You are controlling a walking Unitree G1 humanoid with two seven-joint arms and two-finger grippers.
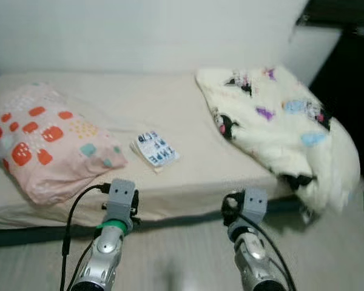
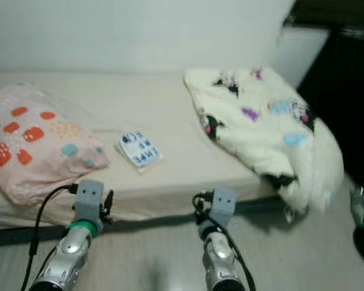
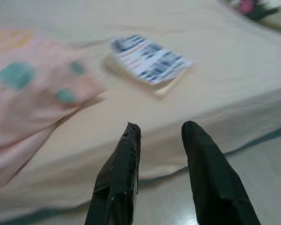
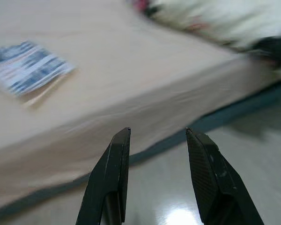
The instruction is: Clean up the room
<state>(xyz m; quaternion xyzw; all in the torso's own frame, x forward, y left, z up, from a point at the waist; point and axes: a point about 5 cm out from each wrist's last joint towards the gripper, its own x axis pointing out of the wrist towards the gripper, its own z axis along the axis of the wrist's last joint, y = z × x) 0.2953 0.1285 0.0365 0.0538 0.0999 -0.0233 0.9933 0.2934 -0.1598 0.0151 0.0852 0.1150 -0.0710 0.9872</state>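
Both your hands released, left hand point(image 3: 161, 133) and right hand point(image 4: 157, 133) short of bed point(image 1: 188, 182) | packet point(image 1: 156, 148) frame centre, beside pillow point(image 1: 42, 139) | risk: flat packet slips your pinch; blanket point(image 1: 273, 121) overhangs edge, could slide off.

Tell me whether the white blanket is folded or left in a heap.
In a heap: the white blanket lies crumpled on the mattress, one end spilling over the edge toward the floor.

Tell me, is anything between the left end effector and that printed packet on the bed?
Nothing visible. The left end effector hangs open off the mattress edge, with bare sheet up to the packet. The pillow lies to its left.
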